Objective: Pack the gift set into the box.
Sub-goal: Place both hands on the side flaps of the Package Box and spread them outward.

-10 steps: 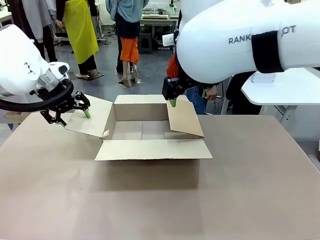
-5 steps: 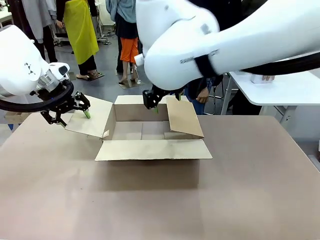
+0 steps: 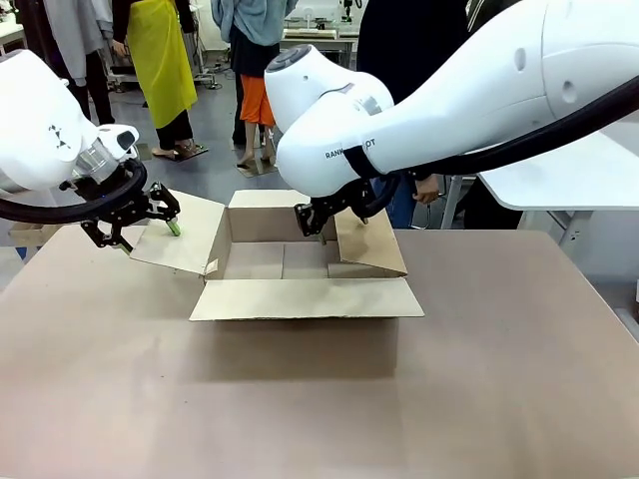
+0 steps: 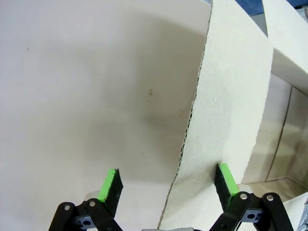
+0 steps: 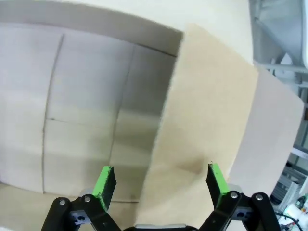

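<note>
Left gripper [image 3: 150, 232] at the 9 o'clock side of the box [image 3: 300, 344], unclenched, green pads [image 4: 109, 185] spread to either side of the raw edge of the left flap [image 3: 185, 235], itself splayed outward and down toward the table [image 3: 519, 389]. Cannot tell from the wrist view whether either pad presses the cardboard.

Right gripper [image 3: 315, 225], on an arm stretched across from 3 o'clock, likewise released and holding nothing, low over the opening near the 12 o'clock wall. Between its fingers [image 5: 105, 185], from the wrist: the edge of the right flap [image 3: 369, 238], leaning inward over the opening from the 3 o'clock side, with the seamed floor [image 5: 77, 110] of the carton beyond.

Box upright near the table's middle, slightly toward 12 o'clock, open at the top. Near flap [image 3: 305, 297] folded out flat at 6 o'clock, overhanging the front wall.

At 12 o'clock beyond the table, a person [image 3: 409, 40] in dark clothing, one hand [image 3: 427, 188] just visible under the right arm.
</note>
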